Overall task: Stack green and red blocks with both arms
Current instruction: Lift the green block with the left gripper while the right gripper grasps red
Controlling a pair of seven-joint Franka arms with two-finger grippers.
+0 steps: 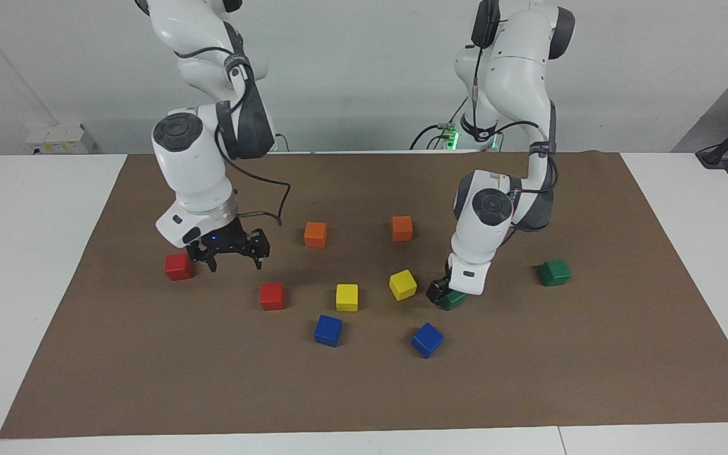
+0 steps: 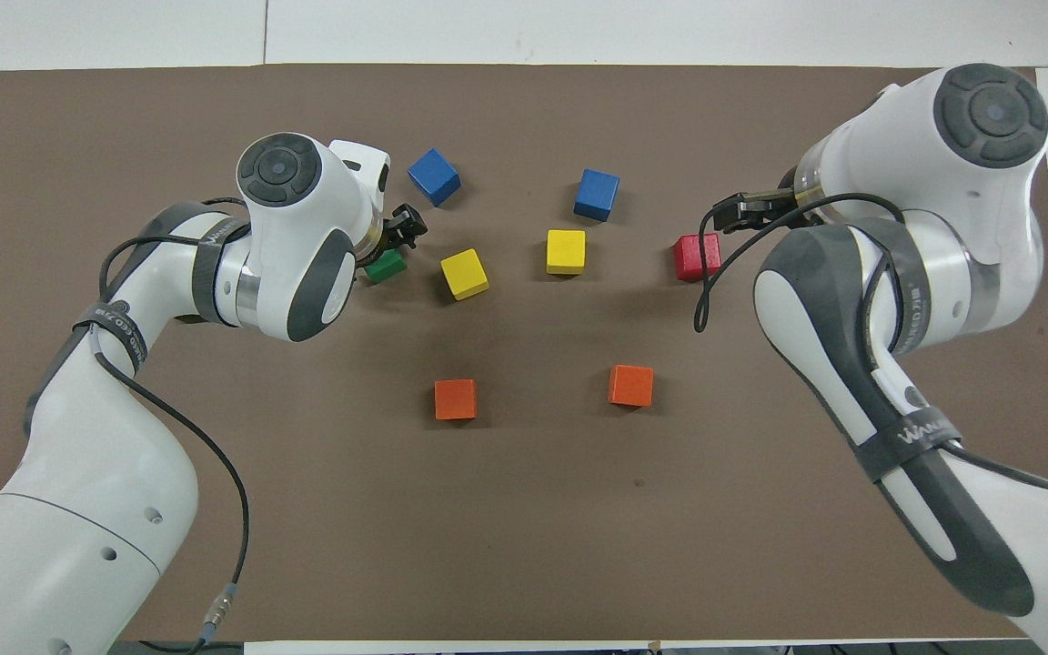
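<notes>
the green and red blocks look like small, light, rigid cubes with glossy faces, so we judge a squeeze across two flat opposite sides is safest, since corners could slip. one green block [image 1: 453, 299] sits mid-mat beneath the left gripper [image 1: 440, 292], whose fingers stand open around it; the other green block [image 1: 555, 272] lies toward the left arm's edge. our right gripper [image 1: 230, 256] hangs open and empty between the two red blocks [image 1: 179, 266] [image 1: 272, 296].
</notes>
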